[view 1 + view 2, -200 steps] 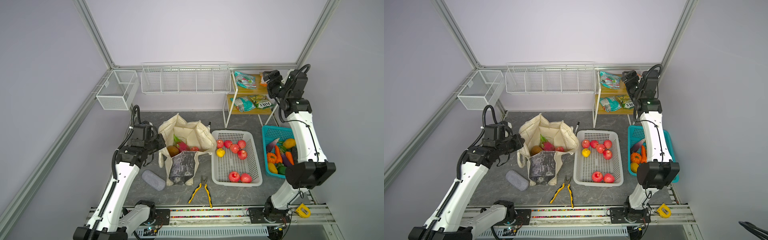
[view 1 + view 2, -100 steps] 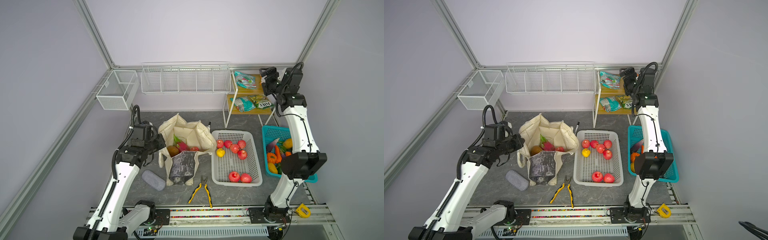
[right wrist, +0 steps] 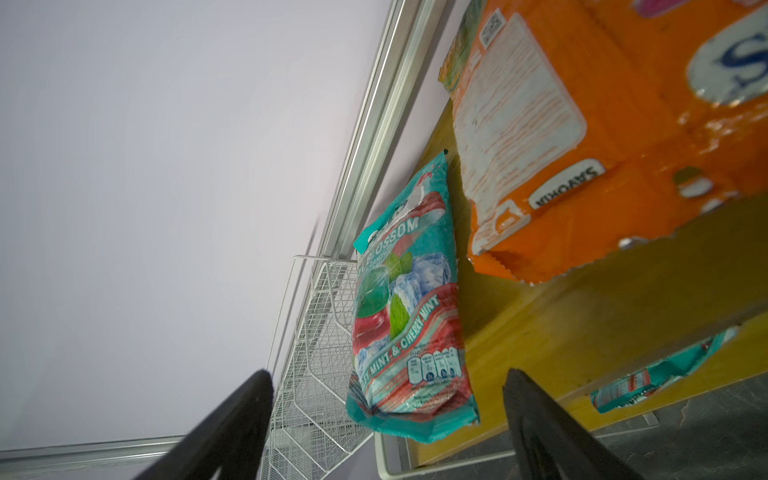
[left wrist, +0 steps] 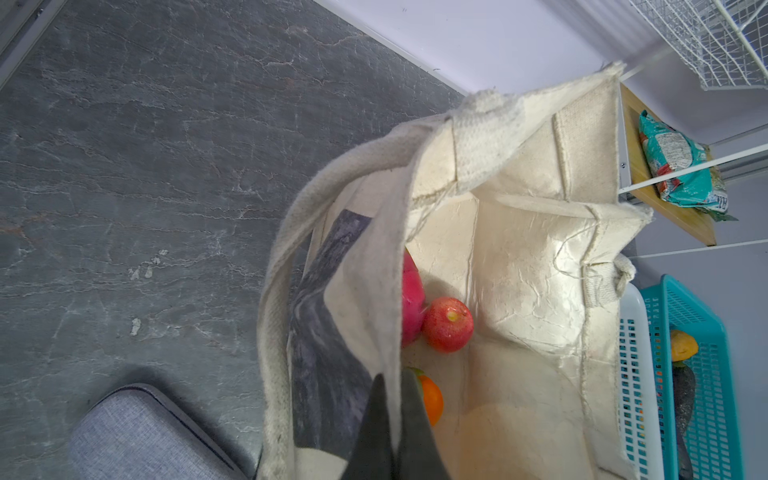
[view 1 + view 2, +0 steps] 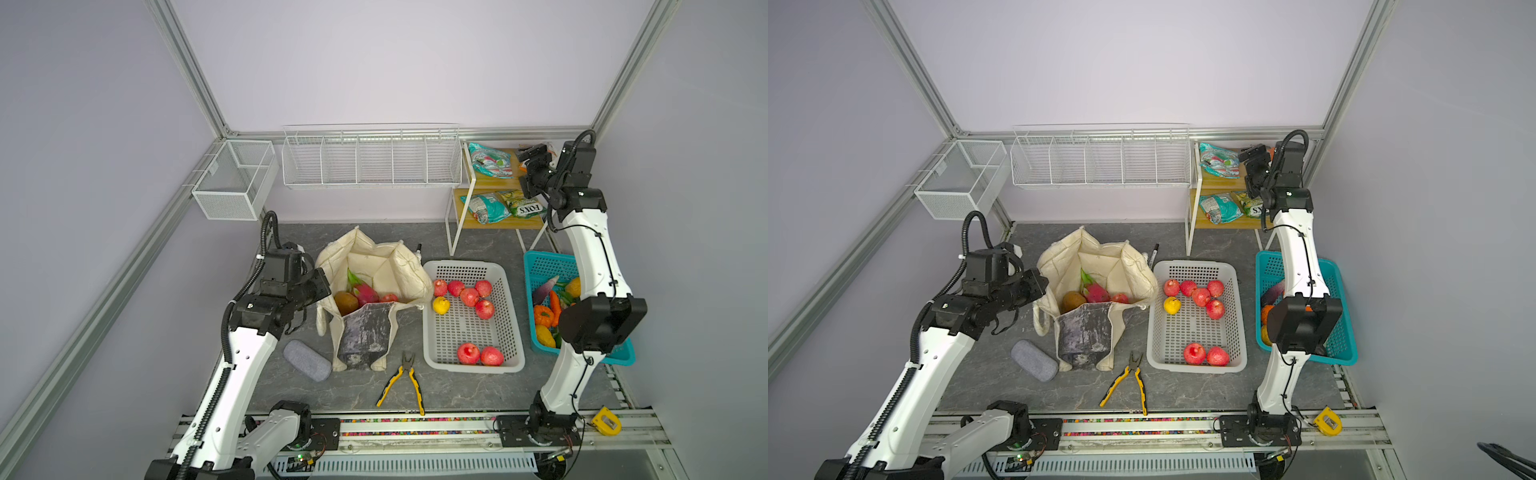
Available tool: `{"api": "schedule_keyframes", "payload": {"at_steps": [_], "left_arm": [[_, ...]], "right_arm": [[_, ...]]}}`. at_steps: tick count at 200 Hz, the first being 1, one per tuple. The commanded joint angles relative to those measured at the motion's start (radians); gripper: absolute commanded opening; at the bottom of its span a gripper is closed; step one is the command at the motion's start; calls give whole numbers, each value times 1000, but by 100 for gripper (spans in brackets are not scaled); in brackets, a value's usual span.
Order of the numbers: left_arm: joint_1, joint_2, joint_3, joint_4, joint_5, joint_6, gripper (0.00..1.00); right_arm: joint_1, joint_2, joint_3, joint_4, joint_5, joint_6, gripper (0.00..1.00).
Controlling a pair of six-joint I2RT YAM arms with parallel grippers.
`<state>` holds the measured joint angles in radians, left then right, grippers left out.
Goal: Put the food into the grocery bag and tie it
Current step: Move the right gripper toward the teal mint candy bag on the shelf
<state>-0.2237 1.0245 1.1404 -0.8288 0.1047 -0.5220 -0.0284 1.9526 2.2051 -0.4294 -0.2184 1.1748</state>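
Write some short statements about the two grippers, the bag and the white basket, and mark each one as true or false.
1. The left gripper is shut on the rim of the grocery bag. True.
2. The right gripper is holding a teal packet. False: the right gripper is open and holds nothing; the teal packet lies on the shelf.
3. The white basket holds red apples and one yellow fruit. True.
4. The pliers lie inside the bag. False: the pliers lie on the table, in front of the bag.
5. A pink dragon fruit is in the bag. True.
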Motion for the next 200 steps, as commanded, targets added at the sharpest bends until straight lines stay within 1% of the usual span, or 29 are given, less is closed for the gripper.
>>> {"api": "schedule_keyframes", "payload": {"at_steps": [1, 47, 66, 171, 200], "left_arm": [[-5, -22, 8, 7, -17, -7, 0], [-5, -26, 1, 9, -19, -12, 0], [-5, -28, -1, 11, -19, -13, 0], [-5, -8, 10, 15, -14, -4, 0], [-5, -9, 10, 15, -14, -3, 0]], "right_arm": [[-4, 40, 30, 1, -7, 34, 85], [-2, 94, 92, -11, -15, 44, 80], [-1, 110, 105, -11, -21, 52, 76], [35, 153, 110, 10, -1, 98, 65], [42, 163, 110, 19, 14, 116, 59]]}}
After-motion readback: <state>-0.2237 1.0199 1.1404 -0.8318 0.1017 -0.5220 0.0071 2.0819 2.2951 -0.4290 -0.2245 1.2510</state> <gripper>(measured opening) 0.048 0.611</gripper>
